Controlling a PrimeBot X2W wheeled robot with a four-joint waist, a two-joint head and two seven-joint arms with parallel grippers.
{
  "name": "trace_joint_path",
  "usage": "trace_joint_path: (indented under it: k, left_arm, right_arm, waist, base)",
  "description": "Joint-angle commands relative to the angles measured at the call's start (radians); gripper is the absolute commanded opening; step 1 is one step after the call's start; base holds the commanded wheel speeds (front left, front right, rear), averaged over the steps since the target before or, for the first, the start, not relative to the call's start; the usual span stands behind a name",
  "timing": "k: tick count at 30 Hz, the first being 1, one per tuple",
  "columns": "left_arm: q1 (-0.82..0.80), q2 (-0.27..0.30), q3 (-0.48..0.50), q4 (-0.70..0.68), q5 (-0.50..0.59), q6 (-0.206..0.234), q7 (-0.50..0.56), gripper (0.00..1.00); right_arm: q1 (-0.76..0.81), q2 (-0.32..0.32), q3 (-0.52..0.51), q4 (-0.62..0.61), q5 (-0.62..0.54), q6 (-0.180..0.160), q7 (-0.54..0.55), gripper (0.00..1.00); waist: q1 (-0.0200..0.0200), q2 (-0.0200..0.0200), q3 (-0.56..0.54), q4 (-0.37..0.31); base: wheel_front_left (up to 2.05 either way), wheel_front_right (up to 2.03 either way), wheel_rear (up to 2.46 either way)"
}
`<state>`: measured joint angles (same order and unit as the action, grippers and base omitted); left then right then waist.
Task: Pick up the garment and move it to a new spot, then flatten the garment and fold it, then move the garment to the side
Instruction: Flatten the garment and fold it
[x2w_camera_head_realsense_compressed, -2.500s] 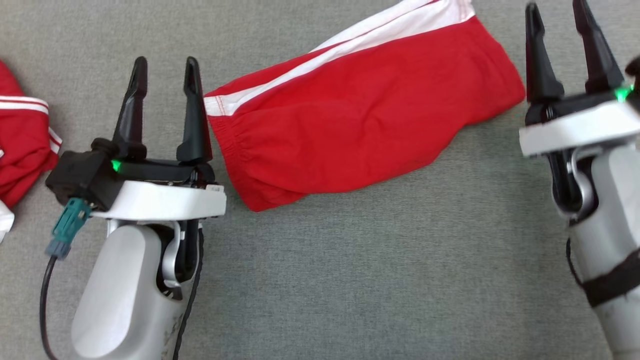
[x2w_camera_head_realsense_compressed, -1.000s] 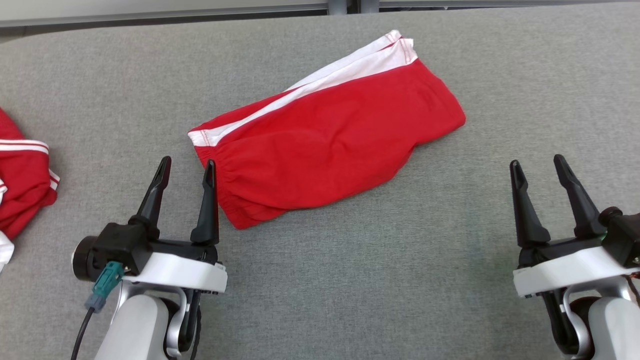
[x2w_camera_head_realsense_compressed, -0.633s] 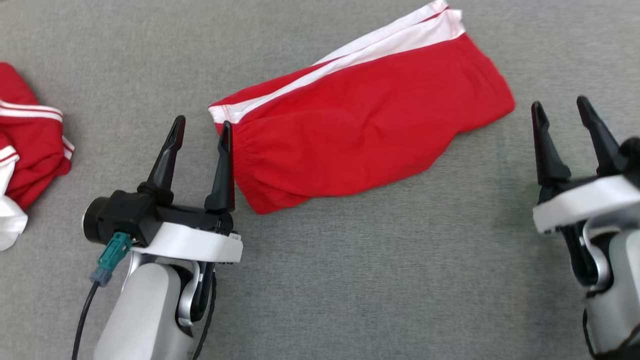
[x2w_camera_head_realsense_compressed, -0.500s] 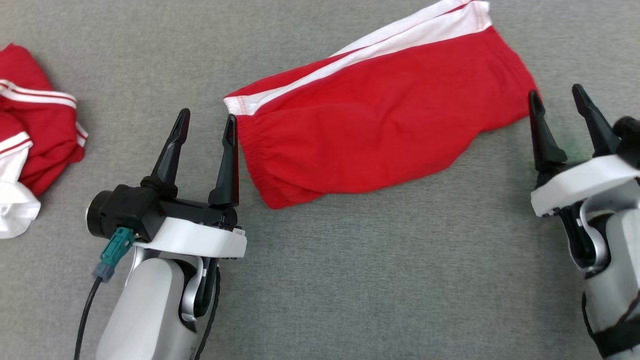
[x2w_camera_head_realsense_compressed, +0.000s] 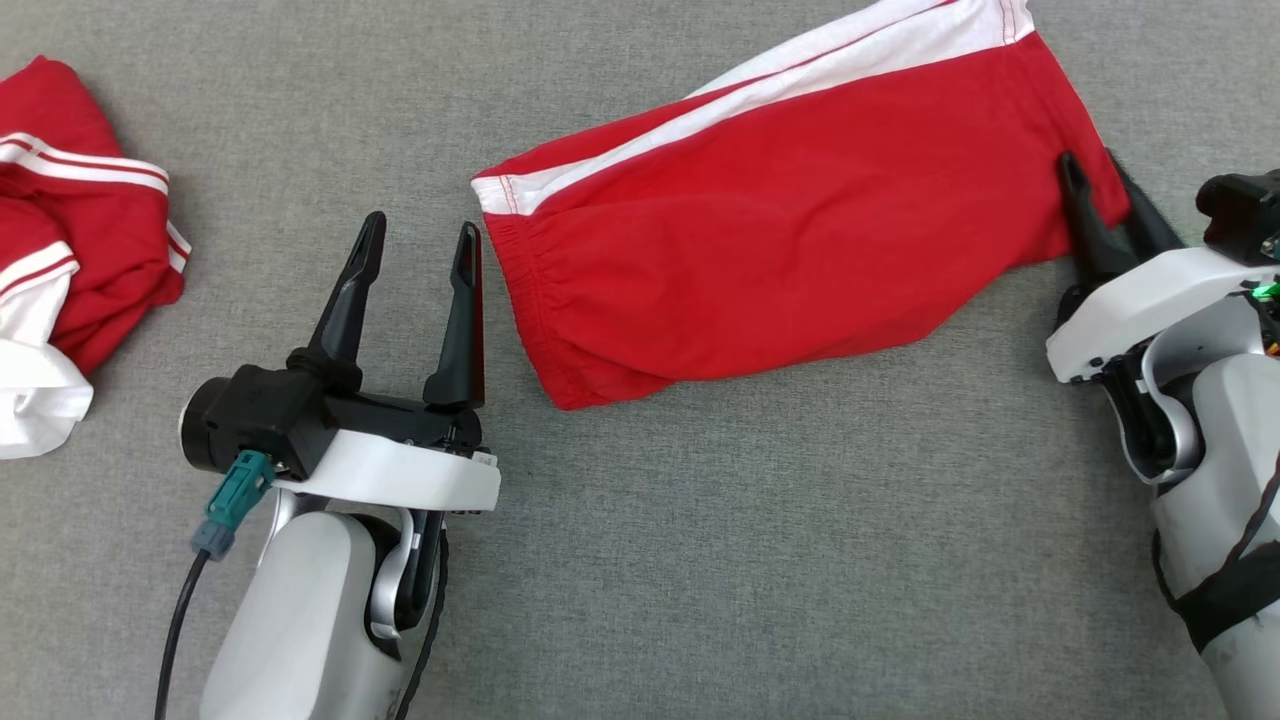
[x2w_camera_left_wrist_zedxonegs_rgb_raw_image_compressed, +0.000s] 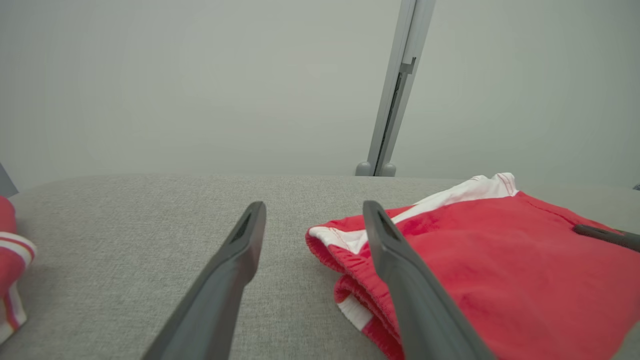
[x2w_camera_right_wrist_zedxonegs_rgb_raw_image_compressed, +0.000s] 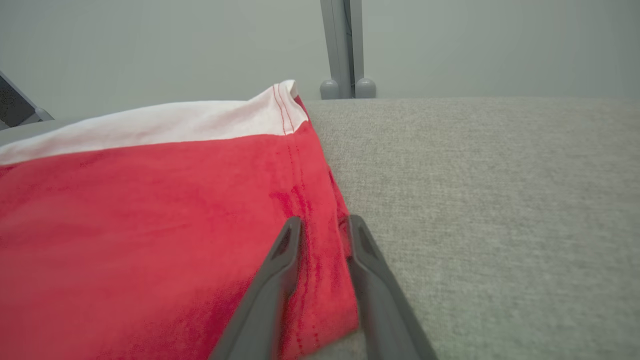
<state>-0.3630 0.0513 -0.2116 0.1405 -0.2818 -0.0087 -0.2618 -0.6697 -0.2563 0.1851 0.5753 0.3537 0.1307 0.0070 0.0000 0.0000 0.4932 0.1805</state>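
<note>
1. The garment (x2w_camera_head_realsense_compressed: 780, 230) lay on the grey bench (x2w_camera_head_realsense_compressed: 800, 520), toward the robot's right.
2. The right pincer (x2w_camera_head_realsense_compressed: 1092, 165) reached forward, low over the bench, with its fingers closing around the garment's right hem.
3. The left pincer (x2w_camera_head_realsense_compressed: 421, 222) stood released, fingers pointing forward, just beside the waistband end and gripping nothing.

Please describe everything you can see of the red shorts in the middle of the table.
The red shorts look like soft jersey, with a white side stripe and a gathered elastic waistband. They lie folded flat, slanted, on the grey fabric table. The right hand has its fingers on either side of the leg hem; the open left hand is beside the waistband.
</note>
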Motion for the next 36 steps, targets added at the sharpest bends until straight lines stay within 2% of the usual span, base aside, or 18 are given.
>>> trace_joint_path:
  k: [1,8,17,25,36]
  left_arm:
    - [-0.014,0.001,0.005,-0.004,0.008,-0.001,-0.004,1.00]
    - [-0.001,0.002,0.021,-0.010,0.026,-0.007,-0.004,1.00]
    - [0.046,0.012,0.038,-0.003,0.044,-0.010,-0.004,1.00]
    - [0.080,0.028,0.046,-0.011,0.036,-0.001,0.001,1.00]
    - [0.088,0.034,0.036,-0.024,0.025,0.006,0.014,1.00]
  right_arm:
    - [0.011,0.006,0.023,0.018,0.017,0.000,-0.020,0.00]
    - [0.077,0.029,0.042,-0.006,0.072,0.000,-0.107,0.00]
    - [0.288,0.097,-0.005,-0.086,0.110,0.000,-0.202,0.00]
    - [0.386,0.126,-0.076,-0.132,0.095,-0.001,-0.200,0.00]
    - [0.412,0.137,-0.130,-0.161,0.074,-0.001,-0.163,0.00]
  waist:
    - [0.0000,0.0000,-0.003,-0.009]
    - [0.0000,0.0000,-0.027,-0.054]
    - [0.0000,0.0000,-0.095,-0.122]
    - [0.0000,0.0000,-0.125,-0.156]
    - [0.0000,0.0000,-0.133,-0.162]
  base:
    - [0.00,0.00,0.00]
    - [0.00,0.00,0.00]
    - [0.00,0.00,0.00]
    - [0.00,0.00,0.00]
    - [0.00,0.00,0.00]
